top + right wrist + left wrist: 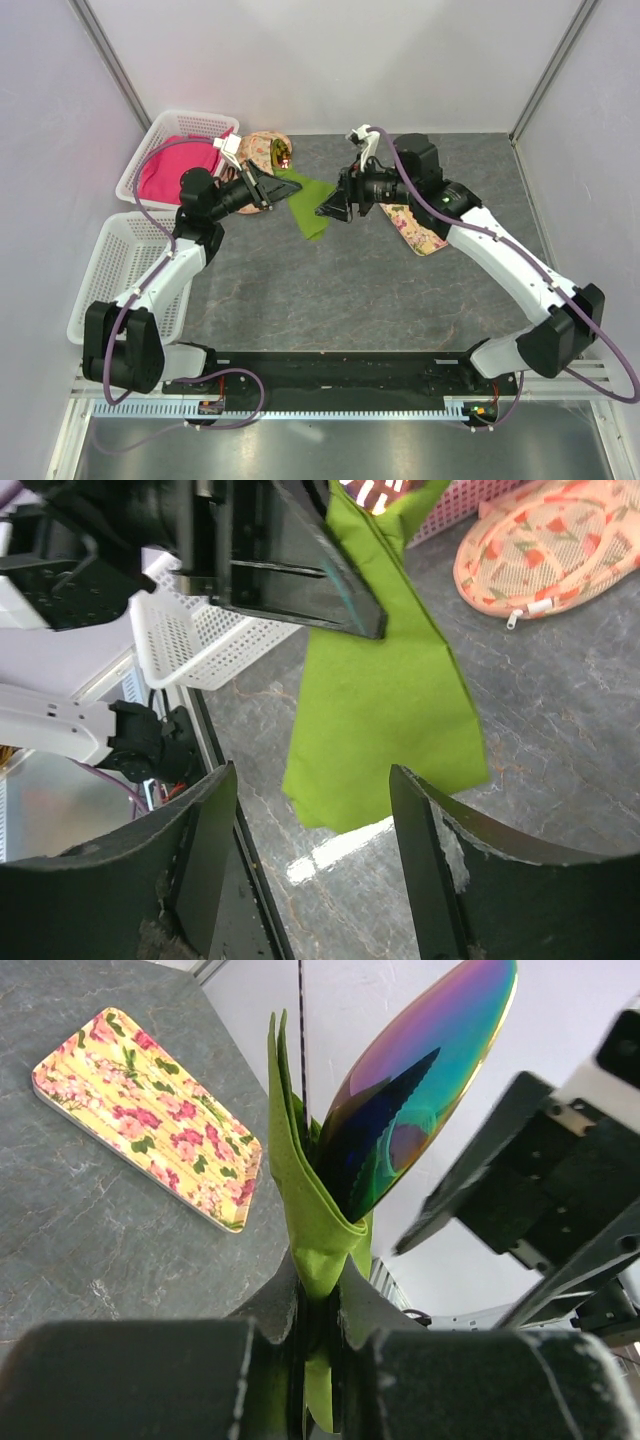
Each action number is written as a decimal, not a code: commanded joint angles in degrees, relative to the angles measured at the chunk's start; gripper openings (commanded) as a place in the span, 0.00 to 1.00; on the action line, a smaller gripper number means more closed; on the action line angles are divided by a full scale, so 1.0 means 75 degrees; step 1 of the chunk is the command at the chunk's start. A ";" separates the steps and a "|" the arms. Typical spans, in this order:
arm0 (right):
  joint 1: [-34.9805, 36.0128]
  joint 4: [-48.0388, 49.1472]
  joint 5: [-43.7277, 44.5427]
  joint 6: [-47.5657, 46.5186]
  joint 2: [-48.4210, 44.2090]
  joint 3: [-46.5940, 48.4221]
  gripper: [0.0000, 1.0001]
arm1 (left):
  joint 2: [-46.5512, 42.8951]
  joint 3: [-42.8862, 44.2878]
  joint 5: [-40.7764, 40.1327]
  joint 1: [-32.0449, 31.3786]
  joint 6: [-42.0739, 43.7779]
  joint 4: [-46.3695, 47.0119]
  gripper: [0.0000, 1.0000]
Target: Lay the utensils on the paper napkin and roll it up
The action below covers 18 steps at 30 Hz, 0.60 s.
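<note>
My left gripper is shut on the folded lime-green paper napkin and holds it above the table. In the left wrist view the jaws pinch the napkin's lower end. A utensil with a shiny iridescent, gold-edged blade sticks out of the fold, and a thin dark stick rises beside it. My right gripper is open and empty at the napkin's free end. In the right wrist view its fingers stand apart just short of the hanging napkin.
A floral mat lies under the right arm. Another floral mat lies behind the left gripper. Two white baskets stand at the left; the far one holds a pink cloth, the near one is beside the left arm.
</note>
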 commanded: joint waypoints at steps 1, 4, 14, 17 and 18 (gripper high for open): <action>0.0136 0.0498 0.0144 0.0088 0.0248 0.0170 0.71 | -0.0379 0.0303 0.0106 -0.0101 0.0128 0.0408 0.02; 0.0149 0.0569 0.0190 0.0076 0.0354 0.0100 0.73 | -0.0426 0.0210 0.0176 -0.0136 -0.0059 0.0618 0.02; 0.0219 0.0838 -0.0172 0.0404 0.0577 -0.0228 0.73 | -0.0426 0.0127 0.0341 -0.0300 -0.0587 0.1240 0.02; 0.0254 0.0897 -0.0184 0.0474 0.0600 -0.0311 0.74 | -0.0391 0.0127 0.0376 -0.0335 -0.0646 0.1334 0.02; 0.0242 0.0920 -0.0196 0.0498 0.0589 -0.0334 0.75 | -0.0391 0.0127 0.0376 -0.0335 -0.0657 0.1334 0.02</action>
